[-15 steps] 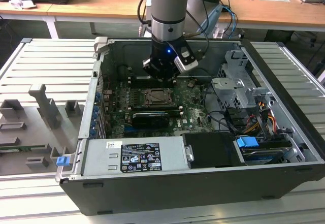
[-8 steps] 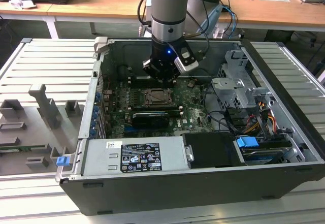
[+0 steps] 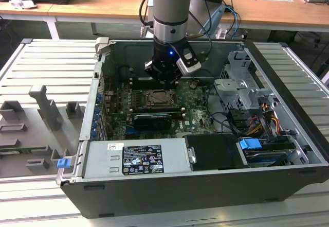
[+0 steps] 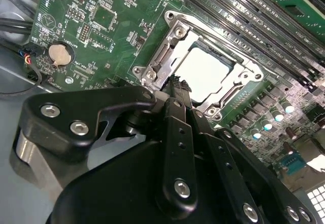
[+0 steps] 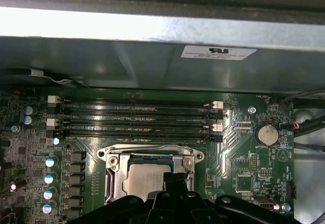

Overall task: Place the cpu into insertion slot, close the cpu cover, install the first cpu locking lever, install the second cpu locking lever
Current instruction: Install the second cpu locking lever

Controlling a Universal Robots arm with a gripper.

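Some print can be made out (on the board).

In the first wrist view, the gripper (image 5: 175, 181) hides part of the cpu (image 5: 144, 178) and the cpu cover (image 5: 114, 176); the gripper body is cut off by the picture's edge.

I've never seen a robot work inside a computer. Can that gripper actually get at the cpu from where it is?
Probably yes. The gripper hangs right over the socket, and the cpu lies face-up inside the cover frame's square opening. Nothing sits between them; the memory slots lie off to either side.
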